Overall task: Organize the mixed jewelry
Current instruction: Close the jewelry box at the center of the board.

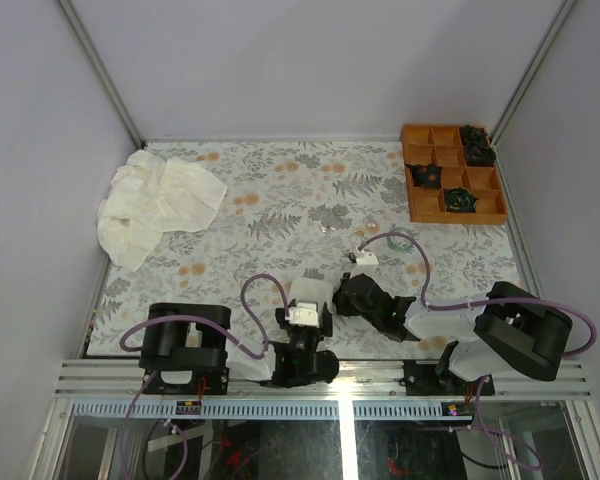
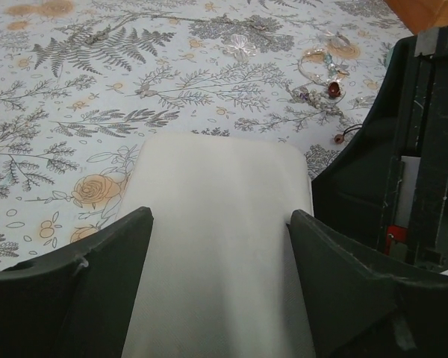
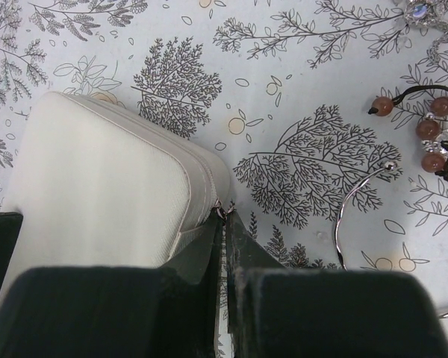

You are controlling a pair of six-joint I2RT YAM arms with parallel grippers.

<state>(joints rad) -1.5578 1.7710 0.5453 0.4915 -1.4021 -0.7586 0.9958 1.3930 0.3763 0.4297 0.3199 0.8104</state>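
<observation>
**Mixed jewelry [image 1: 398,245] on the floral surface [image 1: 280,200].** The pieces lie loose to the right of centre, between the jewelry box [image 1: 308,292] and the orange tray [image 1: 452,172]. In the left wrist view the scatter strings out away from the camera.

A thin silvery hoop [image 3: 349,216] lies flat with its gap facing the right of the right wrist view. Near it is a dark wire piece strung with reddish beads [image 3: 427,127].

The box (zipped, contents hidden) has its long axis pointing away from the arm bases. The left hand [image 2: 220,215] is spread wide, one finger closed against each long side of the box. The right hand [image 3: 224,224] is nearly closed, its tips pinching the metal zip pull [image 3: 222,213] at the box's corner.

Several tray compartments hold dark rosette pieces [image 1: 460,200]. A crumpled white cloth [image 1: 155,205] lies far left.
</observation>
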